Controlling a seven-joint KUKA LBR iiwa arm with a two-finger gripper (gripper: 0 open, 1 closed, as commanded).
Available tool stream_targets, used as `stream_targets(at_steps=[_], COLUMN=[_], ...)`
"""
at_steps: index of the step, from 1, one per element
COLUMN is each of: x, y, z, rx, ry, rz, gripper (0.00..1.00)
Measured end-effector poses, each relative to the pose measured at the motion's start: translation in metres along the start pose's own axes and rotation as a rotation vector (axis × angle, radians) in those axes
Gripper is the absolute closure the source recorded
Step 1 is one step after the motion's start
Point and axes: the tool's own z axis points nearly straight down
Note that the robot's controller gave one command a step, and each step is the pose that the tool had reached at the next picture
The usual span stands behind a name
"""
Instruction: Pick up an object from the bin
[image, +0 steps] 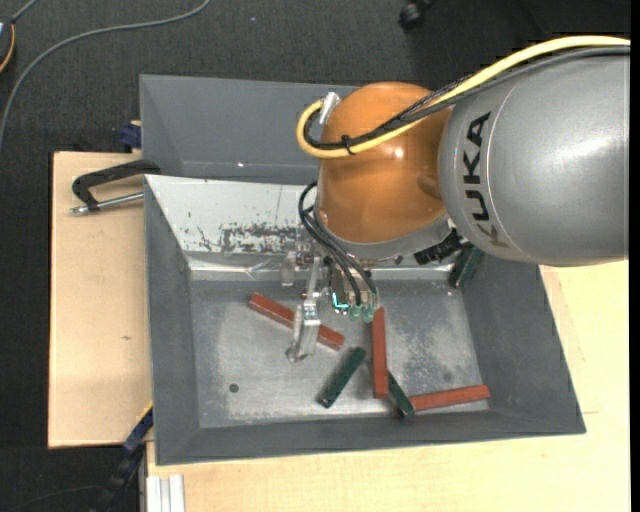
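Far left: grey metal bin (166, 300), sloped walls, speckled floor bare on this side.

Next, left of centre on the floor: long flat red bar (268, 306). Lies aslant, upper left to lower right, middle hidden under the tool.

Right above that bar's middle: silver two-finger gripper (303, 335), pointing down at the floor. Open or closed: cannot tell. No grasp to be seen.

Just right and nearer the front wall: dark green stick (341, 377), tilted, apart from the red bar.

Beside it: second red stick (380, 350), running front to back, lower end meeting a short dark green piece (400, 402).

Further right, near the front wall: third red stick (450, 399), almost level.

At the right back corner: another dark green stick (467, 266), leaning by the wall.

Above all, from the right: grey KUKA arm (550, 150) with orange wrist cover (375, 170) and yellow cable.
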Motion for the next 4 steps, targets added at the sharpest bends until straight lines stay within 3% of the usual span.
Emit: stream_targets(at_steps=[1,2,3,4], x=[-0.038,-0.07,-0.07,-0.076], y=[-0.033,-0.065,-0.063,-0.033], z=[0.132,0.163,0.162,0.013], rx=[0.001,0.001,-0.001,-0.001], ry=[-0.002,-0.012,-0.012,-0.015], rz=[-0.154,-0.217,-0.219,-0.254], gripper=[0.0,0.0,1.0,1.0])
